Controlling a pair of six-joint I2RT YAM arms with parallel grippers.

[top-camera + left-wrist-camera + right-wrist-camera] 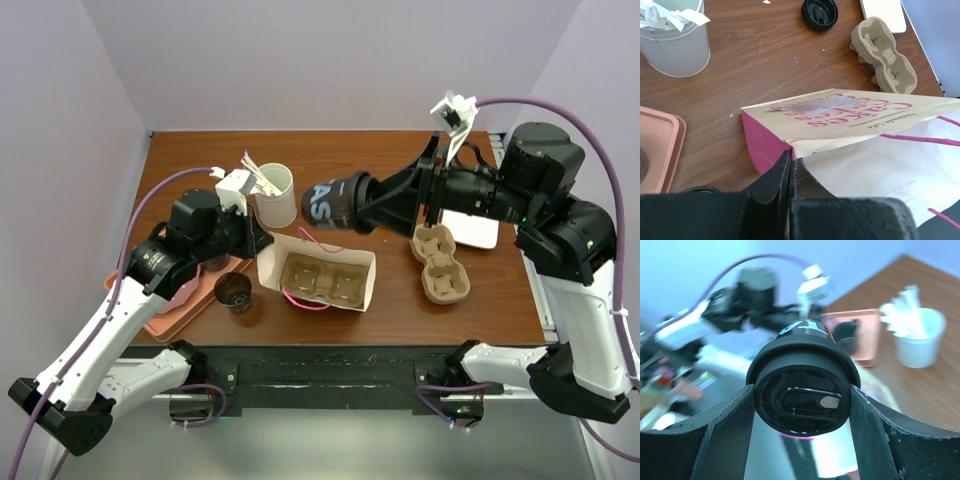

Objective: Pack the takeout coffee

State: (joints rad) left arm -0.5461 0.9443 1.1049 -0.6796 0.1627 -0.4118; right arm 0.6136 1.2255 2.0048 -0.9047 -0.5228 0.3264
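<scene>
The takeout coffee (325,203), a dark cup with white lettering and a black lid, lies sideways in the air behind the paper bag. My right gripper (362,203) is shut on it at the lid end. In the right wrist view the round black lid (802,395) fills the gap between the two fingers (725,440). The cream and pink paper bag (315,275) stands with its mouth open and a pulp carrier inside it. My left gripper (790,162) is shut on the bag's (840,117) rim at its left corner.
A white cup of stirrers (272,195) stands behind the bag. A pink tray (165,305) and a lidless dark cup (233,290) sit at the front left. A stack of pulp carriers (440,262) and a white flat item (472,230) lie at the right. A loose black lid (819,12) rests on the table.
</scene>
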